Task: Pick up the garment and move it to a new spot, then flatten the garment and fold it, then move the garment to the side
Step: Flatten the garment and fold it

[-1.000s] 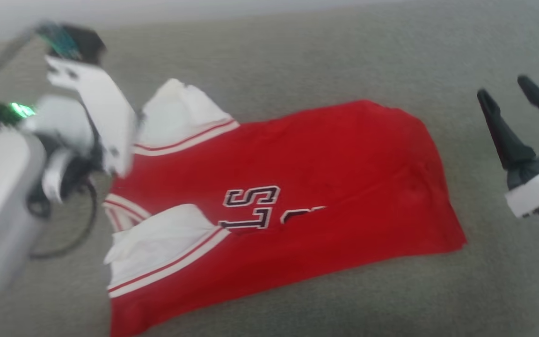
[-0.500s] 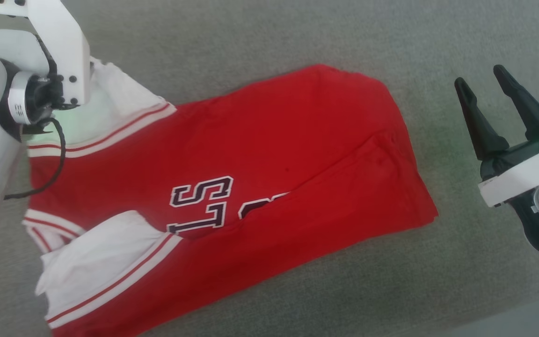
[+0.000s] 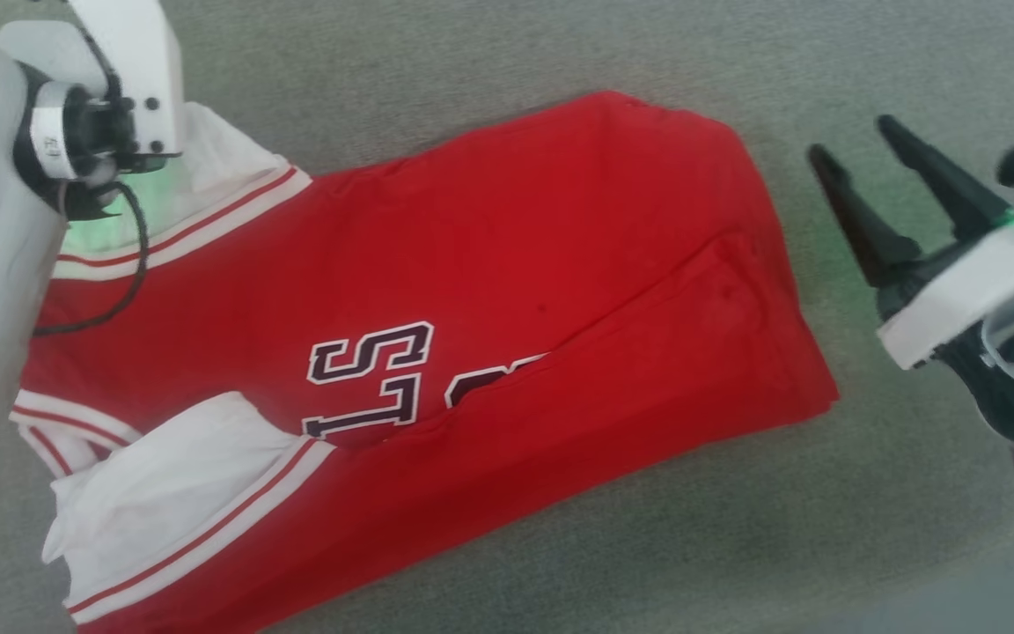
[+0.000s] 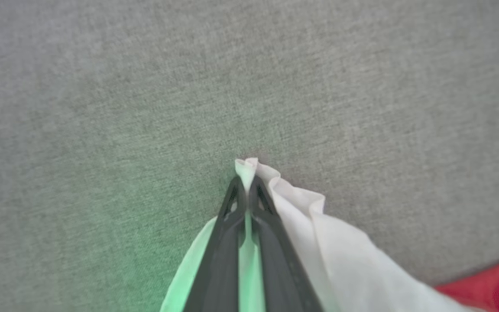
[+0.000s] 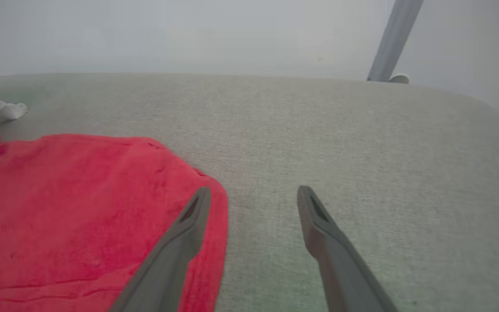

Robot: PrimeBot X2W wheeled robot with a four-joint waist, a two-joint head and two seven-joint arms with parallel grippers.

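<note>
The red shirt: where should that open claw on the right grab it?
Probably the hem corner of the garment, coming in from the robot's right: that edge lies flat, free and nearest the open right gripper, while the left gripper pinches a sleeve.

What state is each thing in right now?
garment: spread out, one long side folded over, white end pinched.
left gripper: shut on the garment's white cloth.
right gripper: open, holding nothing, beside the garment's red end.
</note>
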